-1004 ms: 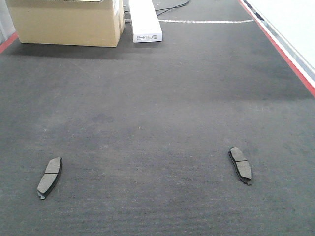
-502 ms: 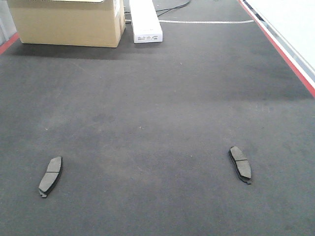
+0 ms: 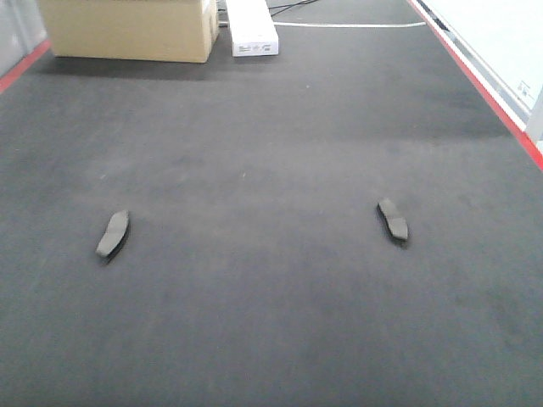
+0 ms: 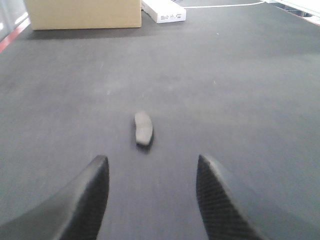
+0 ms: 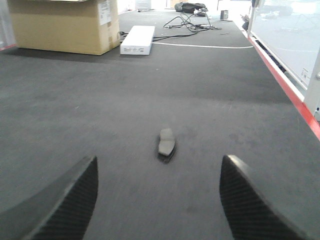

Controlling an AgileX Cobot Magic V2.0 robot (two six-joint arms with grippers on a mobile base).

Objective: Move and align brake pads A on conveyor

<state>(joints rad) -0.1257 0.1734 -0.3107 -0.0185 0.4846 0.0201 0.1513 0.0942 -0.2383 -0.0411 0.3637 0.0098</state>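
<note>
Two brake pads lie flat on the dark conveyor belt point(image 3: 271, 153). In the front view the left pad point(image 3: 112, 233) is at mid left and the right pad point(image 3: 393, 220) at mid right; no gripper shows there. In the left wrist view the left gripper point(image 4: 151, 165) is open and empty, with the left pad point(image 4: 143, 128) a short way ahead between the finger lines. In the right wrist view the right gripper point(image 5: 158, 165) is open wide and empty, with the right pad point(image 5: 166, 141) ahead of it. Other pads are out of view.
A cardboard box point(image 3: 127, 28) and a white carton point(image 3: 251, 27) stand at the belt's far end, with cables point(image 5: 192, 20) behind. Red edge strips run along the left side point(image 3: 21, 66) and the right side point(image 3: 484, 85). A white post point(image 5: 313, 85) stands at the right edge.
The front view has shifted: both pads now sit higher and further away in frame, and more belt shows in front. The pads' spacing and lie look unchanged.
</note>
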